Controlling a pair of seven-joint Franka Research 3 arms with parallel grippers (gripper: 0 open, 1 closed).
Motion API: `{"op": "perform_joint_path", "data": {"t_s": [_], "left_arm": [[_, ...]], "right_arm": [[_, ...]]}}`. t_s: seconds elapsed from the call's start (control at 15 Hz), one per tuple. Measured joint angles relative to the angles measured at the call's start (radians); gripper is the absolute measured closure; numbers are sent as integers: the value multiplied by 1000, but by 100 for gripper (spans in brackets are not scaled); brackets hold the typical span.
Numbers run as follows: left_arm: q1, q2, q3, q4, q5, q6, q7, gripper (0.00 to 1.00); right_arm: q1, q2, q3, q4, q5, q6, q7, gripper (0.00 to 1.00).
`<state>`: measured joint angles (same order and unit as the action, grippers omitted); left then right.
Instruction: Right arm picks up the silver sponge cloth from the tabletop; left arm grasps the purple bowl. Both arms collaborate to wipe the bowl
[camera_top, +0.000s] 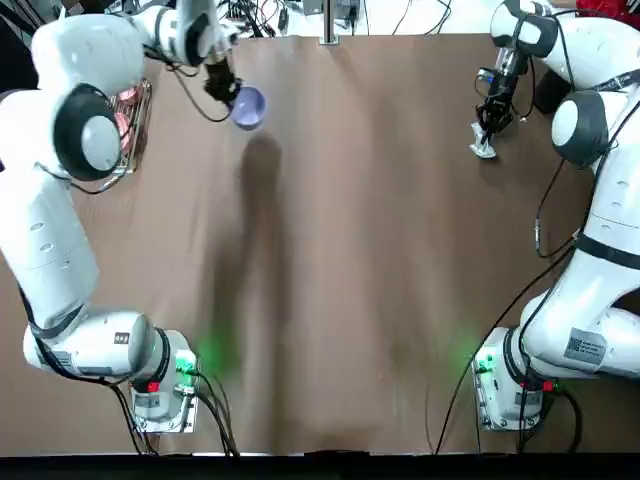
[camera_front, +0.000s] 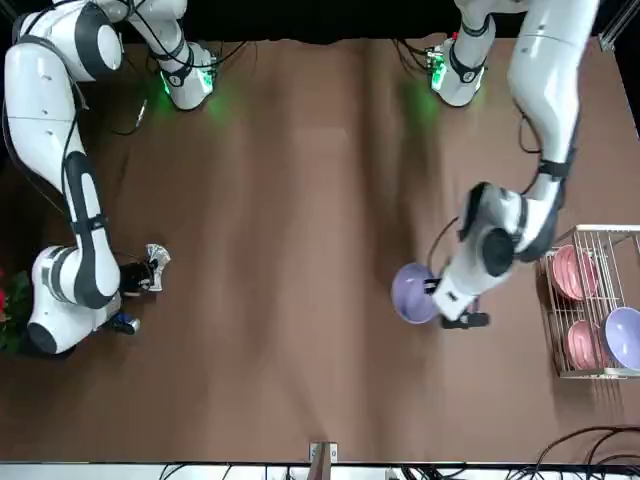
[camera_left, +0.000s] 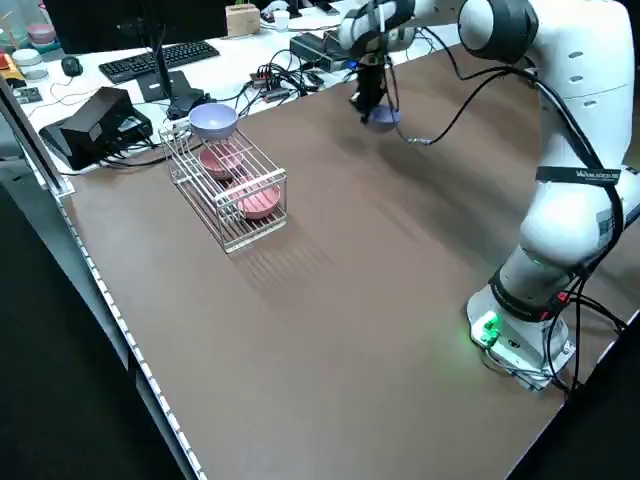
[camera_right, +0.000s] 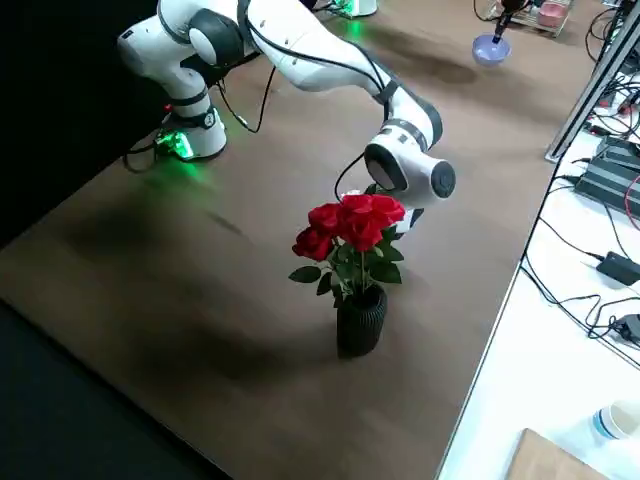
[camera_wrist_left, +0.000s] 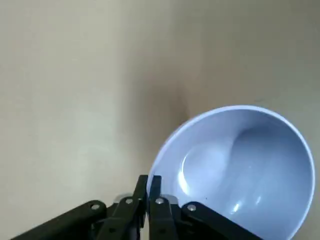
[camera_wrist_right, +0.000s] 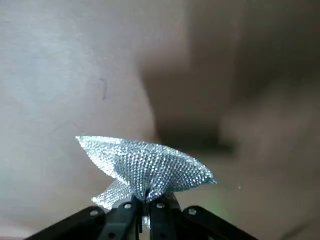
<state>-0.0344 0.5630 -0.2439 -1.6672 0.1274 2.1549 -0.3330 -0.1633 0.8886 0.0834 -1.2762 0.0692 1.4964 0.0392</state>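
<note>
Lavender and silver, each already claimed: purple bowl (camera_top: 249, 106) pinched by its rim in the left gripper (camera_wrist_left: 148, 192), fingers closed tight on the thin wall, mouth of the bowl facing up and clear of the tabletop (camera_top: 350, 260). Silver sponge cloth (camera_wrist_right: 145, 167) clamped in the right gripper (camera_wrist_right: 146, 200), fingers shut on a crumpled fold, the rest fanning out above the brown surface. Measured from the bowl: cloth well apart, across the table toward the robot's right; wire rack (camera_front: 590, 300) with pink bowls (camera_front: 570, 272) and a second lilac bowl just beside it on the far-left side; vase of red roses (camera_right: 352, 262) out near the cloth, at the right edge. Both pickups judged complete, the meeting of the two arms not yet begun (the wipe itself all still to come). To do that well: bring bowl and cloth together over the open middle of the table, away from the rack; turn the bowl's whitish inside toward the cloth; keep the rim grip firm, since glossy ware held by one thin edge likely to twist under sideways pressure; press with the loose fan of the cloth rather than with the fingertips; sweep lightly around the inner wall, opposite the left fingers (camera_wrist_left: 156, 186), to avoid a clash of grippers.
</note>
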Motion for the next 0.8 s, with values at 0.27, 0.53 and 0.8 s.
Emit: {"op": "perform_joint_path", "data": {"t_s": [0.27, 0.53, 0.8], "left_arm": [[190, -56, 0, -198, 25, 140, 261, 95], [297, -80, -26, -351, 34, 333, 335, 94], [298, -84, -22, -376, 46, 337, 334, 76]], "right_arm": [[-4, 13, 5, -26, -89, 17, -89, 91], [-26, 13, 4, -26, -90, 18, -134, 57], [-26, 3, 7, -17, -90, 9, -137, 19]]}}
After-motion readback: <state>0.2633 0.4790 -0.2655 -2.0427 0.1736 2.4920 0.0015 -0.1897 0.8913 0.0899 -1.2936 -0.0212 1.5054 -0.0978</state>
